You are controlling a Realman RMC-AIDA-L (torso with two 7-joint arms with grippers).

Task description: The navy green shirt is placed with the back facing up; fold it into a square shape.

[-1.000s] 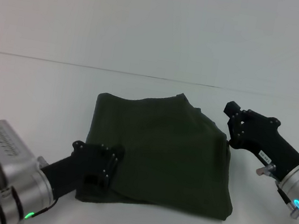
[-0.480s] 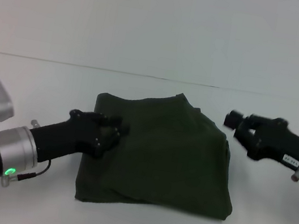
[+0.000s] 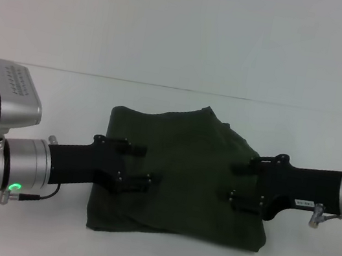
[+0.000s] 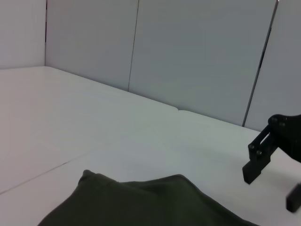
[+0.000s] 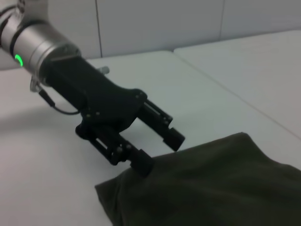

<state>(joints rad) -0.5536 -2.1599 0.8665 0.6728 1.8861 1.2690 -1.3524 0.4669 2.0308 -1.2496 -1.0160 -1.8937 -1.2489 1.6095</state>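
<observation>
Both grippers (left (image 3: 139, 163), right (image 3: 239, 182)) gape apart over the folded shirt (image 3: 186, 176).

A plain white tabletop (image 3: 44, 100) runs wide and flat to a pale wall behind it. The shirt (image 3: 184, 169) is the one thing lying on it, near the middle: dark olive-green, folded into a rough, thick block with a plain upper face. Its front edge lies fairly straight, while the far edge rises to a blunt, uneven corner. A faint seam line crosses the tabletop beyond the shirt.
</observation>
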